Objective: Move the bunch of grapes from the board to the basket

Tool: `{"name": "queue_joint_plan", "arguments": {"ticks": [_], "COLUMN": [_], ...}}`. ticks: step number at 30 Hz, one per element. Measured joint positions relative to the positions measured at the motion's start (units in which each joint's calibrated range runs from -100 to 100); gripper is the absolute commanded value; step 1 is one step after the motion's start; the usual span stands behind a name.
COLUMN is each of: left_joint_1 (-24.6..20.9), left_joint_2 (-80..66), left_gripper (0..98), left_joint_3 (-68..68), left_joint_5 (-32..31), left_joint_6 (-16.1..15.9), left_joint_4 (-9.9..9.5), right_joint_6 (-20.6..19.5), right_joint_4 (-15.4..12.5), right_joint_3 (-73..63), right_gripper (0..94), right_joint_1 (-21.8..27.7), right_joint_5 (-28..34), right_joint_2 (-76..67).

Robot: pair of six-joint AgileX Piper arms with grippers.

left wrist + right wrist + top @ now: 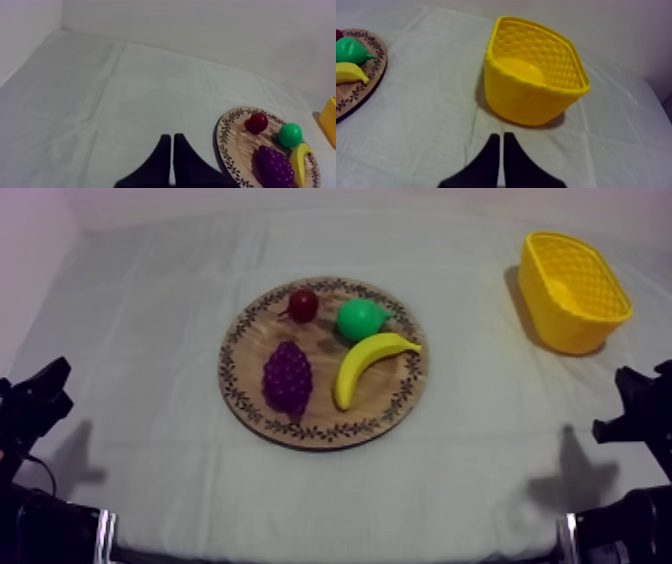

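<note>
With the left gripper and right gripper both empty, fingers pressed together, the grapes lie on the board beside the banana, likely light, bumpy plastic best pinched across their middle.

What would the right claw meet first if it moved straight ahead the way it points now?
Probably the yellow basket: its near wall stands ahead of the shut right claw, across cloth, though depth is unclear.
</note>
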Motion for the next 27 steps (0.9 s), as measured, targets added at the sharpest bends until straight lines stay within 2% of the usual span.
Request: {"name": "queue_joint_plan", "arguments": {"ticks": [12,15,21,27], "left_joint_1": [0.0,0.0,0.0,0.0], "left_joint_2": [0.0,0.0,0.0,0.0], "left_gripper": [0.1,0.1,0.1,0.1], "left_joint_3": [0.0,0.0,0.0,0.0], "left_joint_5": [0.0,0.0,0.0,0.0], "left_joint_6": [0.0,0.0,0.0,0.0], "left_joint_4": [0.00,0.00,0.00,0.00], "right_joint_6": [2.5,1.9,3.3,1.6], "right_joint_4": [0.6,1.1,1.1,1.9], "right_joint_3": [-5.5,-11.0,-23.9,-37.8], "right_gripper": [0.4,0.4,0.4,0.4], "right_joint_1": [-3.3,-5.0,-9.0,-13.3], "right_joint_5": [-0.2,0.4,3.6,7.3], "right_joint_2": [6.4,11.1,22.3,34.2]}}
